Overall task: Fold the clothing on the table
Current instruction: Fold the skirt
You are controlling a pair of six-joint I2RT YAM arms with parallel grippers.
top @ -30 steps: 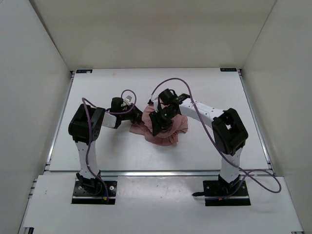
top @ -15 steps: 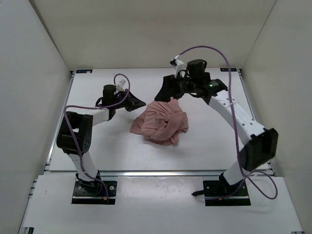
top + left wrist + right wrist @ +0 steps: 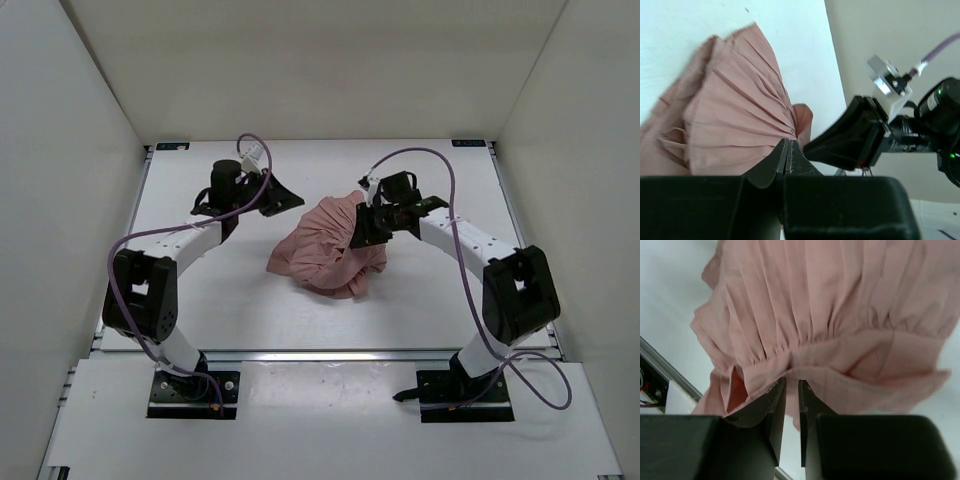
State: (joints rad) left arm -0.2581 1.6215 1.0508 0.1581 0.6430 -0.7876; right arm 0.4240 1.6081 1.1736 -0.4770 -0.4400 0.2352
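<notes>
The clothing (image 3: 325, 252) is a dusty-pink pleated garment lying bunched in the middle of the white table (image 3: 220, 290). My right gripper (image 3: 358, 238) hovers over its upper right part. In the right wrist view the right gripper (image 3: 792, 381) has its jaws nearly together, above the gathered band of the clothing (image 3: 840, 305). My left gripper (image 3: 297, 200) hovers just off the garment's upper left edge. In the left wrist view the left gripper (image 3: 787, 142) is shut and holds nothing, with the pleats of the clothing (image 3: 730, 125) beyond it.
White walls enclose the table on three sides, and thin metal rails (image 3: 330, 352) run along its edges. The right arm's black wrist (image 3: 860, 140) shows close by in the left wrist view. Purple cables (image 3: 420, 160) loop above both arms.
The right gripper came down from the garment's far edge to above its upper right part and its jaws closed in. The left gripper rose and moved slightly toward the far side.
</notes>
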